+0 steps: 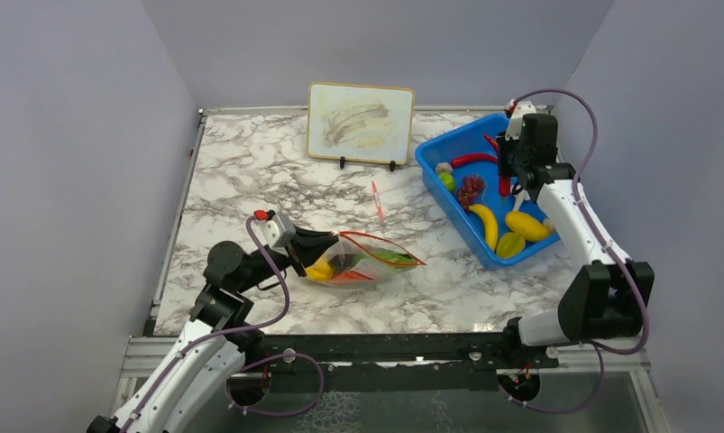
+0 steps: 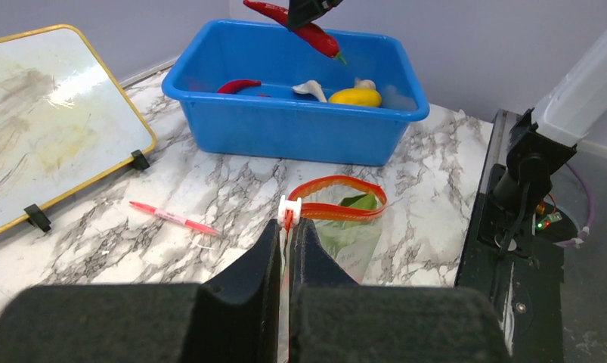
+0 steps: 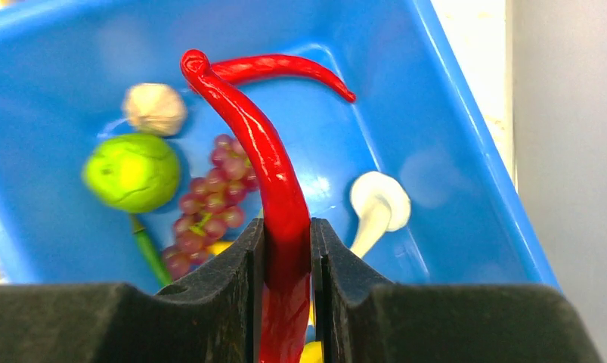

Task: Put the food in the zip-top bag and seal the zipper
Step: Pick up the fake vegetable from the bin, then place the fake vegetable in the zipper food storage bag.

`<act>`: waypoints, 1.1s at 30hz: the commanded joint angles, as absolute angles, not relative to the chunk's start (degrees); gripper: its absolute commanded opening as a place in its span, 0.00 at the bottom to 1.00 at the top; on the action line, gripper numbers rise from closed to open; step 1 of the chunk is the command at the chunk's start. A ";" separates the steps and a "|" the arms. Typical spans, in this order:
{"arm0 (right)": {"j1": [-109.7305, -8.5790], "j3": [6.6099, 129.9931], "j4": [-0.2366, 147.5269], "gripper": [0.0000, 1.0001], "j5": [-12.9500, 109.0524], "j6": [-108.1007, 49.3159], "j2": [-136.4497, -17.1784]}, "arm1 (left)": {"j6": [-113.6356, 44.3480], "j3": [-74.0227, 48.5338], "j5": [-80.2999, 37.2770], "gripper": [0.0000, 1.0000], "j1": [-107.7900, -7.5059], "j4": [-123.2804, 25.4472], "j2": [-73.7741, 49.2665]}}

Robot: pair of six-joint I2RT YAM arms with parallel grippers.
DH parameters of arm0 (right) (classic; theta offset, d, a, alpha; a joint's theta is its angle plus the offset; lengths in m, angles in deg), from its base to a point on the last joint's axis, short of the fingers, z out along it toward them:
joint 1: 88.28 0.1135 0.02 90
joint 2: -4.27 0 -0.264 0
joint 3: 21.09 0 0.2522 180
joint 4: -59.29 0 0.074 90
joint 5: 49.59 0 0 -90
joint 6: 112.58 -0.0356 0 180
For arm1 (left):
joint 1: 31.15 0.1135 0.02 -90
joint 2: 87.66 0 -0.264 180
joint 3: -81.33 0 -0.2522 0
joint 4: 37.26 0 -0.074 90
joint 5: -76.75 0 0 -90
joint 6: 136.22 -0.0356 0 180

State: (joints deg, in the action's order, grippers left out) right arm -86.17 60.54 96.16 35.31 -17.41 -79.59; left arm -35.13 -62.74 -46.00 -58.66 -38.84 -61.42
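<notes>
Right wrist view is showing you the right claw (image 3: 287,231) pinching a red chili (image 3: 264,151) between its two fingers, the jaws standing only as far apart as the chili is thick. The chili is sticking up out of the grip, curling over at its tip, and it is hanging above the blue bin (image 3: 459,128) rather than lying in it. Beneath it in the bin you are looking at a second red chili (image 3: 292,66), a white mushroom (image 3: 379,203), purple grapes (image 3: 205,215), a green round piece (image 3: 132,172) and a pale knobbly piece (image 3: 155,108). On your left side, the left claw (image 2: 287,227) is pressing shut on the zipper (image 2: 338,212) just beside its white slider (image 2: 289,205), while the rest of the strip is looping open. The zip-top bag (image 1: 362,262) is hanging from the left claw over the marble table (image 1: 250,162) in front of the left arm, well apart from the bin, and it is holding a yellow pepper (image 1: 320,269), an orange carrot (image 1: 352,276) and a green leafy pod (image 1: 389,257). A pen (image 1: 377,200) is lying between bag and bin.
</notes>
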 commanded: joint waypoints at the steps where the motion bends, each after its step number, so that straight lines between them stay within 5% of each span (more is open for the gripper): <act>1: -83.15 60.21 100.20 0.14 43.12 -17.98 -72.65 | -32.55 -58.93 -44.37 0.00 -58.75 -34.41 -59.73; 20: -51.61 44.57 90.87 0.14 65.36 -11.63 -55.96 | -33.33 -56.00 -45.09 0.00 -58.75 -33.62 -57.31; 33: -48.64 48.35 98.67 0.15 57.44 3.76 -54.07 | -36.02 -54.87 -51.62 0.00 -58.75 -35.14 -56.40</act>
